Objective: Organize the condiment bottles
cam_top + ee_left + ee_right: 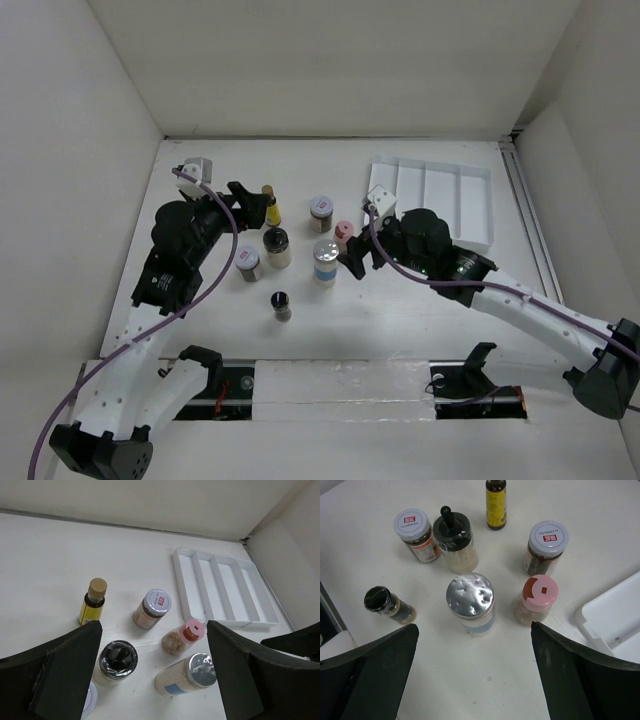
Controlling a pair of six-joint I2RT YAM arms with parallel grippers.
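Several condiment bottles stand grouped mid-table. A slim yellow bottle (272, 210), a red-labelled white-lidded jar (321, 212) and a pink shaker (344, 236) are at the back. A black-capped cream jar (277, 247), a silver-lidded blue-banded jar (326, 262), another white-lidded jar (248, 263) and a small black-capped bottle (281, 305) are nearer. My left gripper (250, 198) is open and empty above the group's left side, looking down on the cream jar (115, 662) and the blue-banded jar (186, 675). My right gripper (362, 242) is open and empty just right of the pink shaker (536, 599) and the blue-banded jar (471, 604).
A white divided tray (440, 200) with several long compartments lies at the back right, close behind the right gripper; its corner shows in the right wrist view (615, 620). White walls enclose the table on three sides.
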